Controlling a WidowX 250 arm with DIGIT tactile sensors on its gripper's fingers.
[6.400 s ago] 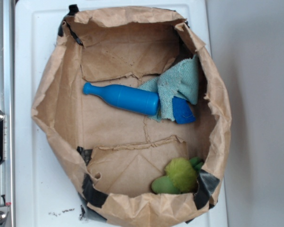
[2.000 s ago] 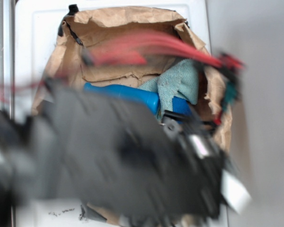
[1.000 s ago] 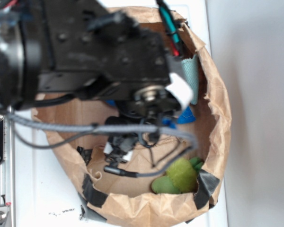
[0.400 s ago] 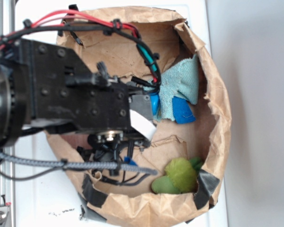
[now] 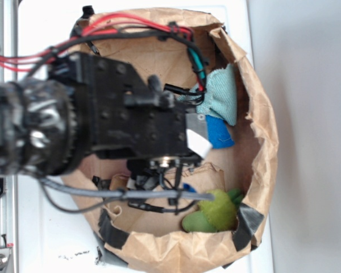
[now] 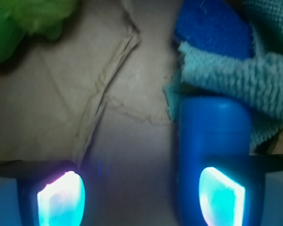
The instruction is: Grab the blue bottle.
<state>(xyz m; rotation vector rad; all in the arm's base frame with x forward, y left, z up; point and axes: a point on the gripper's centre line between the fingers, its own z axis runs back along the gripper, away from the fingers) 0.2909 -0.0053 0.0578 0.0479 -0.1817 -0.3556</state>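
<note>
The arm is filling the left half of the exterior view, its black body hanging over the brown paper bag (image 5: 256, 102) that is sitting on the white counter (image 5: 40, 227), and it is hiding the blue bottle completely from that side. The wrist view is telling the story instead: the end effector (image 6: 141, 195) is standing wide apart, both lit fingertips (image 6: 60, 197) glowing at the bottom edge with bare paper showing between them. The blue bottle (image 6: 212, 136) is lying on the bag floor at the right of that gap, its rounded end pointing up the frame, and the right-hand fingertip is sitting over the bottle's body rather than beside it, so the bottle is not lying between the pads. Whether that pad is actually touching the plastic is hard to say from this angle. The teal cloth (image 6: 254, 80) is lying just past the bottle's far end, and the small blue piece (image 6: 214, 26) is lying just beyond it, partly under the cloth. The green fuzzy toy (image 6: 23, 23) is sitting well off toward the upper left of the wrist view, and in the exterior view it is resting at the bag's lower right wall (image 5: 216, 209).
</note>
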